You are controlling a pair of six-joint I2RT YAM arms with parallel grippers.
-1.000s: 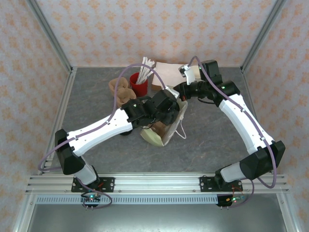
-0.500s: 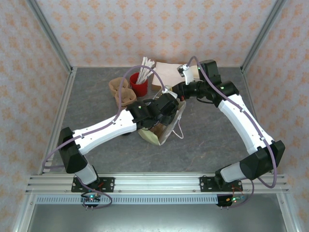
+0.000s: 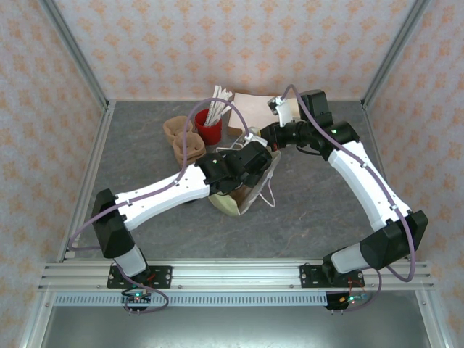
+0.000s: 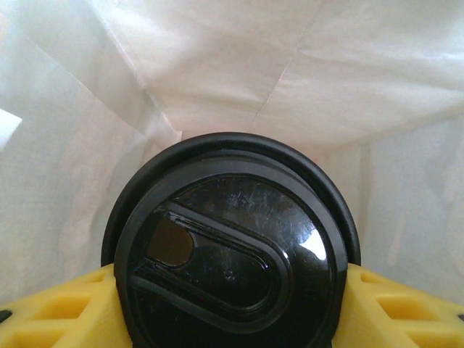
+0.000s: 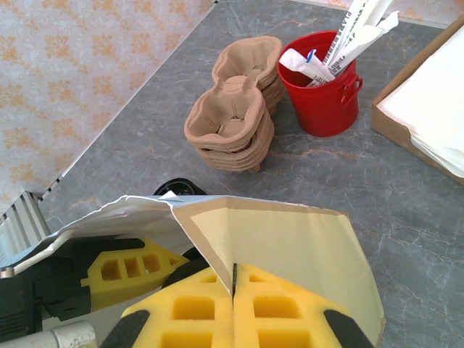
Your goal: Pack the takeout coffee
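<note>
White paper is surrounding the coffee (image 4: pixel 232 246), its black lid facing up, as the left gripper (image 4: pixel 232 319) is clasping it from both sides, jaws partly spread, inside the bag (image 5: pixel 290 239) at mid-table (image 3: pixel 138 152). The right gripper (image 5: pixel 233 290) is pinching the bag's far rim, jaws fully together. A red bucket (image 5: pixel 322 90) and stacked pulp trays (image 5: pixel 230 119) are standing beyond, toward the left.

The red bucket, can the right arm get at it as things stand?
Probably not yet: the right gripper is shut on the rim of the paper bag. Once released, nothing blocks the red bucket.
</note>
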